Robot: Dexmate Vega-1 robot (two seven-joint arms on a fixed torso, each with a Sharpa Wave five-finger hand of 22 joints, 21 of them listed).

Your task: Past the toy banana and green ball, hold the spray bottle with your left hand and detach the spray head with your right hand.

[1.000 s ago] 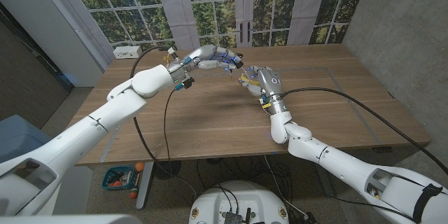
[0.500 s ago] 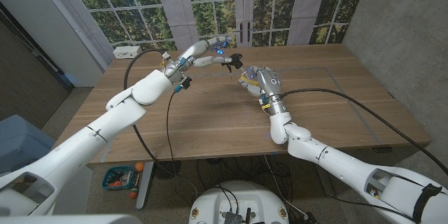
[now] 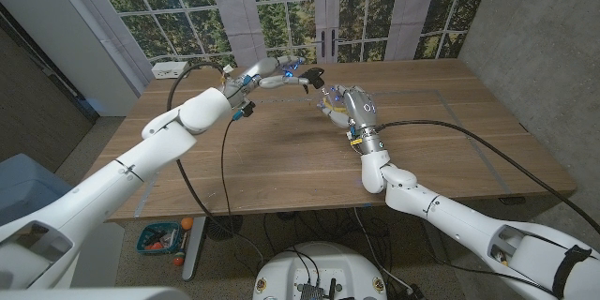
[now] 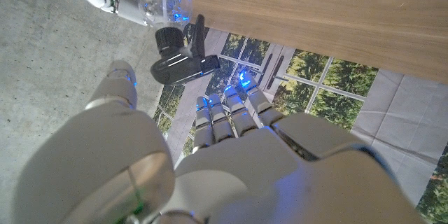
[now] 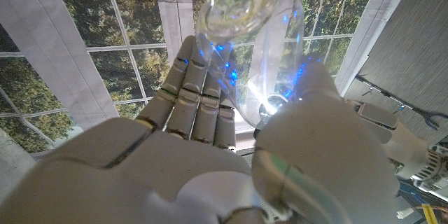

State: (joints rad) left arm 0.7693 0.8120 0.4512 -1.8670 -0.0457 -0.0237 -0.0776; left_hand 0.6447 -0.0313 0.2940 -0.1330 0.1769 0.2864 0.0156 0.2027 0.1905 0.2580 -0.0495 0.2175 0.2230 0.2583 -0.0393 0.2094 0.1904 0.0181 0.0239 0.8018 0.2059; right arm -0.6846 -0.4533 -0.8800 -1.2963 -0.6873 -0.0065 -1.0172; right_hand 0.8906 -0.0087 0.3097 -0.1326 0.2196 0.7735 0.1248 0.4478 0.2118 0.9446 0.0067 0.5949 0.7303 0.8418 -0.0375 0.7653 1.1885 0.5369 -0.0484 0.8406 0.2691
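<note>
Clear plastic spray bottle (image 5: 259,56) sat in right robot hand (image 5: 210,154), above worktop (image 3: 281,159). Left robot hand (image 4: 210,161) reached to black spray head (image 4: 183,61); grip unclear. Bottle prob. light, slick, squashy: hold body gently, twist at collar.

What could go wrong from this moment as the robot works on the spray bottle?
1. The right hand holds the clear spray bottle, not the left hand as the task says. With the roles swapped, the task may fail as worded.
2. The black spray head sits just past the left hand's fingers, and no firm grip is visible. A twist might slip or drop it.
3. The smooth bottle could turn in the right hand's grip.
</note>
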